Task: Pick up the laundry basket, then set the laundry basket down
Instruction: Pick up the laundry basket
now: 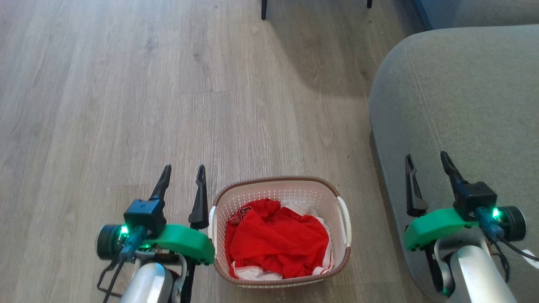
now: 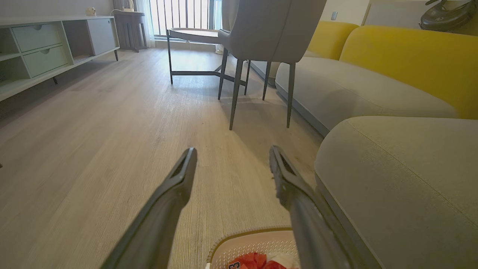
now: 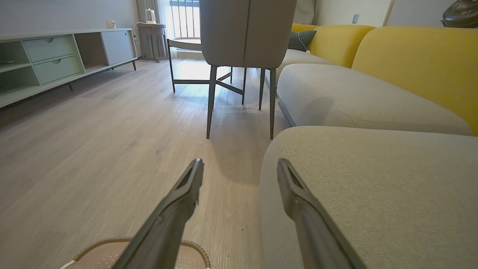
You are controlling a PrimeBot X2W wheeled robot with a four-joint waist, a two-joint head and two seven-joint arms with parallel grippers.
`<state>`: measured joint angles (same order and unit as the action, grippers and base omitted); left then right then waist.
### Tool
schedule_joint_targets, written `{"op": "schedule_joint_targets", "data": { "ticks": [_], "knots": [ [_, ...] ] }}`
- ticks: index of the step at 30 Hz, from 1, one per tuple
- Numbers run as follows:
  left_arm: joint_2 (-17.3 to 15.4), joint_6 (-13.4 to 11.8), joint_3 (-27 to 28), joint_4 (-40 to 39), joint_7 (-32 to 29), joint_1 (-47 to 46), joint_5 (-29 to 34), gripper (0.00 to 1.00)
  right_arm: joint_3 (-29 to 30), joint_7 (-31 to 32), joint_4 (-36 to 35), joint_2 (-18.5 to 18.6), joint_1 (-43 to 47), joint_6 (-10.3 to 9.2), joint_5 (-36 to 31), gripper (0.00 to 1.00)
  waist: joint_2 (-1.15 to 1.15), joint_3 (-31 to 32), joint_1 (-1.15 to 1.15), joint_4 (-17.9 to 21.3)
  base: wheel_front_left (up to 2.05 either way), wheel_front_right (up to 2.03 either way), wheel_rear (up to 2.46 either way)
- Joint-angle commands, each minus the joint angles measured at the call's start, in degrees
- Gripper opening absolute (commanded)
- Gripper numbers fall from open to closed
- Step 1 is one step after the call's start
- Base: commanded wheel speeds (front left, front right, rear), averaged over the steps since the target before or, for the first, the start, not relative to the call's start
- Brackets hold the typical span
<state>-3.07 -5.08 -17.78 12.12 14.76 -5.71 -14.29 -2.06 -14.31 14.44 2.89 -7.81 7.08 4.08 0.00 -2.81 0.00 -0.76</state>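
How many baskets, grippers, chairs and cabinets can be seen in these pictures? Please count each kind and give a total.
basket: 1
grippers: 2 (left gripper, right gripper, both open)
chair: 1
cabinet: 1
Total: 5

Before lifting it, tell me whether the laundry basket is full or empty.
Partly full: crumpled red and white clothing lies inside the laundry basket, and the perforated far wall shows bare above the pile.
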Motion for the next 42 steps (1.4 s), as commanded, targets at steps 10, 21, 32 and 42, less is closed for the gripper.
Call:
{"op": "schedule_joint_targets", "data": {
  "ticks": [10,21,32,42],
  "knots": [
    [0.19,-0.56,0.74,0.43,0.24,-2.94,-0.72,1.0,-2.12,-0.69,-2.01,-0.02,-2.39,0.41,-0.19,1.0,0.0,-3.21,0.0,-0.35,0.0,0.0,0.0],
    [0.19,-4.49,-1.62,3.74,0.24,-7.18,-2.84,1.0,-3.55,-0.69,-0.35,1.31,-5.95,0.41,0.46,1.0,0.0,-11.01,0.0,-1.18,0.0,0.0,0.0],
    [0.19,-1.62,-5.05,14.34,0.24,-15.08,-7.97,1.0,-5.5,-0.69,6.38,2.84,-12.97,0.41,2.18,1.0,0.0,-21.72,0.0,-1.76,0.0,0.0,0.0],
    [0.19,-0.58,-8.41,27.38,0.24,-25.52,-10.43,1.0,-7.94,-0.69,19.9,2.01,-21.61,0.41,2.68,1.0,0.0,-31.92,0.0,-1.19,0.0,0.0,0.0]
  ]
}}
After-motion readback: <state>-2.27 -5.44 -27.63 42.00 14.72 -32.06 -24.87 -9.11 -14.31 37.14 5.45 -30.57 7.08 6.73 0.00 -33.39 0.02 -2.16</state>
